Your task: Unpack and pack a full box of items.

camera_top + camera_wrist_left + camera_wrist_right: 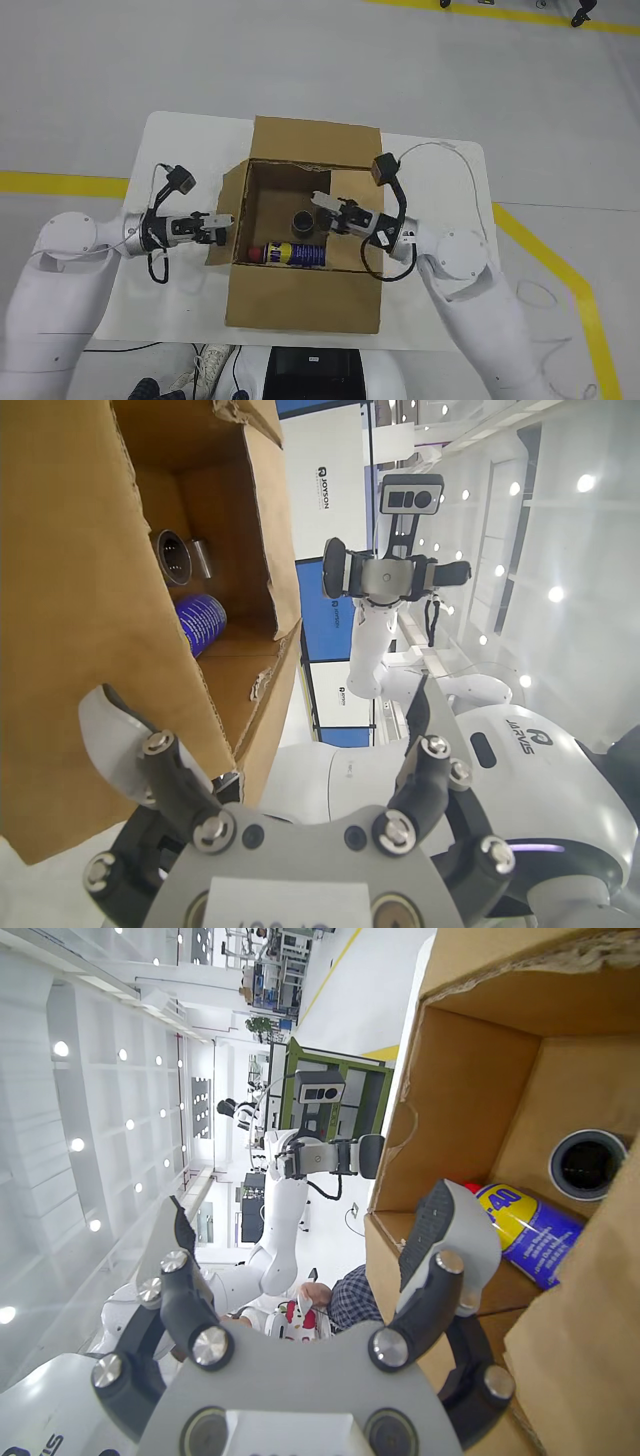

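Cardboard dominates from above: the box (305,295) stands open in the middle of the bench (190,150). A spray can (288,253) lies on its side along the wall nearest the robot, its long axis running left to right with the red cap to the left. A metal tube (303,221) shows its open mouth just behind the can. The right claw (325,211) hangs open over the inside, just right of the tube, and the can lies nearer the robot and a little leftward of it. The left claw (222,228), also open, sits outside at the left flap, so I judge the right arm the nearer one.

From the left wrist, the left claw (265,720) gapes empty at the box's (65,600) torn corner, with the spray can (200,620) and metal tube (172,557) beyond the wall.

From the right wrist, the right claw (305,1233) is spread and empty. One finger hangs before the spray can (530,1233), and the metal tube (587,1165) lies just past it inside the box (450,1078).
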Available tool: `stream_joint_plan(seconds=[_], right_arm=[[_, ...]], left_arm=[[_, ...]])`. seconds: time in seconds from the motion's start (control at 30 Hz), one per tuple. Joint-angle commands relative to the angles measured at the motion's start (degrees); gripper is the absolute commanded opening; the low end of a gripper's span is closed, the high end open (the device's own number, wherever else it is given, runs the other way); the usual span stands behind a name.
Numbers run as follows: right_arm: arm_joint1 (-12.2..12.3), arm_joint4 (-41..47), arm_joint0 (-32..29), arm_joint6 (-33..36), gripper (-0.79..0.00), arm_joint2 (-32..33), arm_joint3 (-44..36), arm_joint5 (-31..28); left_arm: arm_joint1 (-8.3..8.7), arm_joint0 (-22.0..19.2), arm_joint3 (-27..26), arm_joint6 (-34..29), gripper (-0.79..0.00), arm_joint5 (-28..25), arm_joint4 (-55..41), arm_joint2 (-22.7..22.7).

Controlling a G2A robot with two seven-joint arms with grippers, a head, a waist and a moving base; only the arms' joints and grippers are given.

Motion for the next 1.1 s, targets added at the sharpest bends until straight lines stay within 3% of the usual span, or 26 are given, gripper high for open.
stream_joint_plan(seconds=[0.0,0.3,0.63,0.87,1.07], right_arm=[[0.35,-0.14,-1.46,-0.11,0.0,1.48,-1.05,-0.15],[1.4,0.29,-6.21,-0.06,0.0,4.96,-4.25,-1.8],[2.19,1.25,-8.34,0.75,0.0,6.9,-5.23,-3.4],[3.05,0.97,-11.53,1.56,0.0,10.1,-7.15,-3.15],[3.82,0.9,-14.61,2.64,0.0,12.84,-8.84,-3.11]], left_arm=[[0.01,-0.04,-0.21,0.25,0.0,0.3,0.33,0.82],[0.01,-0.72,-0.65,8.24,0.0,-2.64,-0.22,-0.99],[0.12,-1.05,-5.2,10.02,0.0,-3.71,-5.32,-3.38],[-0.2,-5.76,-5.87,11.38,0.0,-1.23,-4.72,2.32],[-0.99,-10.59,-3.88,13.94,0.0,0.33,-2.12,10.38]])
